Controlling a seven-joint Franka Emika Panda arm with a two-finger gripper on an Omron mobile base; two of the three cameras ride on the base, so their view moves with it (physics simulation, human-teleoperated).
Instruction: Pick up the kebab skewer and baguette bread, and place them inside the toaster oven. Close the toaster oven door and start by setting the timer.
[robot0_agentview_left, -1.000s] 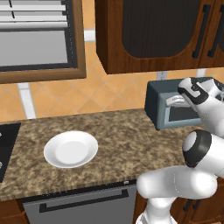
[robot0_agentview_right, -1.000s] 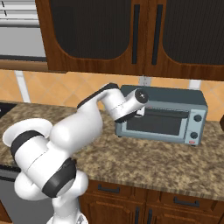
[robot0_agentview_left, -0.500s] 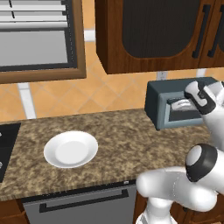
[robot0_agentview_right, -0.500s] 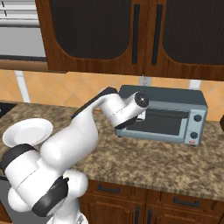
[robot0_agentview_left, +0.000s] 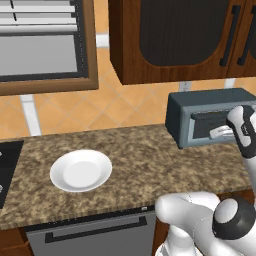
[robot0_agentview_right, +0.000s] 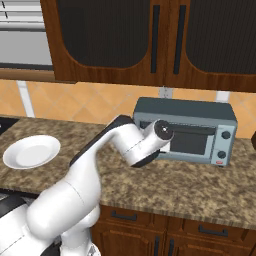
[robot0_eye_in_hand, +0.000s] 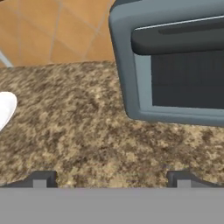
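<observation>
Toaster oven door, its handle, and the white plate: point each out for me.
toaster oven door (robot0_agentview_right: 187, 142): right base view, on the dark glass window.
door handle (robot0_eye_in_hand: 183, 39): hand view, on the dark bar along the door's top.
white plate (robot0_agentview_left: 80, 170): left base view, on its bare centre.

Rendered under even, bright, diffuse light with no evident single source and no glare anywhere. Cast only a faint soft shade beneath the white plate (robot0_agentview_left: 81, 170) and at the foot of the toaster oven (robot0_agentview_right: 185, 131) on the speckled granite counter (robot0_eye_in_hand: 87, 127). Looked soft and slightly pixelated throughout, coarsest in the hand view, without edge distortion or selective focus.
</observation>
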